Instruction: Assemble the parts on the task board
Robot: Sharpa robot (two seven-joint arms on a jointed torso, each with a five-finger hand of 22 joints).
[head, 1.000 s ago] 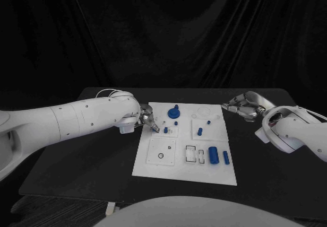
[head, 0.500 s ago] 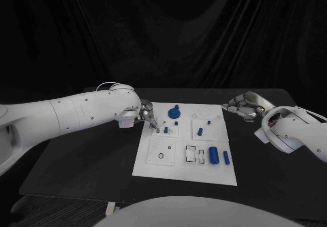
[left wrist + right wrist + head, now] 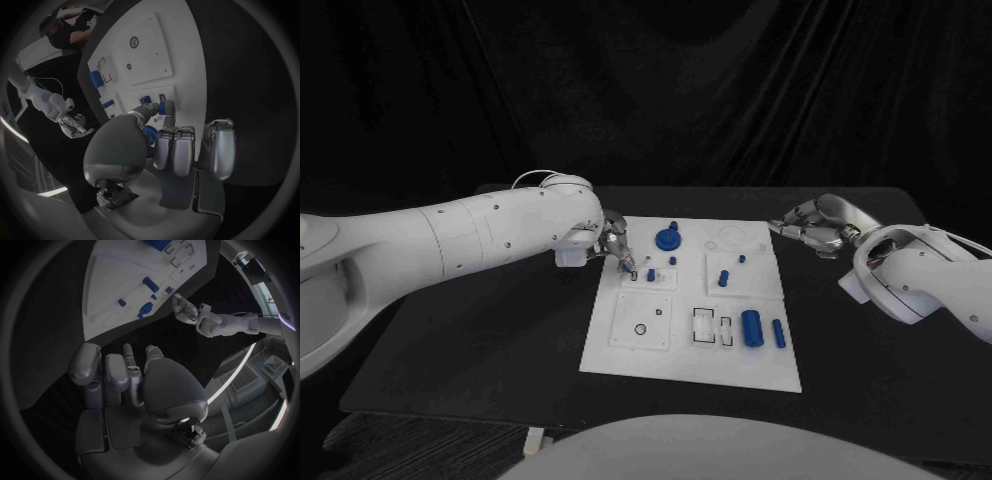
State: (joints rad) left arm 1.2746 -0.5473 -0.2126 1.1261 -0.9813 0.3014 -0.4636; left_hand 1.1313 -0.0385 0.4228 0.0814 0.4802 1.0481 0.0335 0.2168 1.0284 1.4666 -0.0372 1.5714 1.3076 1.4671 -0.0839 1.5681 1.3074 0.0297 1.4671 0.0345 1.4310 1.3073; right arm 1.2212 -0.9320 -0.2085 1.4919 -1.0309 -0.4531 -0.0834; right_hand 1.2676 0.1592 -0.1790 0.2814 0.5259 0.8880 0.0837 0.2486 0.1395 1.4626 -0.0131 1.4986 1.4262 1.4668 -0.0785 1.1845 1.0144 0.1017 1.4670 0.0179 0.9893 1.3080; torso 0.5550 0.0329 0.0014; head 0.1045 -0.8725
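The white task board (image 3: 668,352) lies in the middle of the black table. My left hand (image 3: 607,243) reaches over its far left part, and thumb and a finger pinch a small blue peg (image 3: 651,274) standing at the little square plate. In the left wrist view the thumb and fingers of the left hand (image 3: 156,150) close on the blue peg (image 3: 165,107) over the board (image 3: 150,55). My right hand (image 3: 816,224) hovers off the board's far right corner, fingers curled in with nothing in them. In the right wrist view the right hand (image 3: 131,385) is also curled.
A blue gear (image 3: 669,239) stands on the board just beyond the left hand. Blue pegs (image 3: 726,278) stand mid-board. A blue cylinder (image 3: 750,328) and a thin blue bar (image 3: 779,334) lie at the near right. Black table surrounds the board.
My left arm has shifted only a little while the hand stayed at the small square plate. The right hand has not moved.
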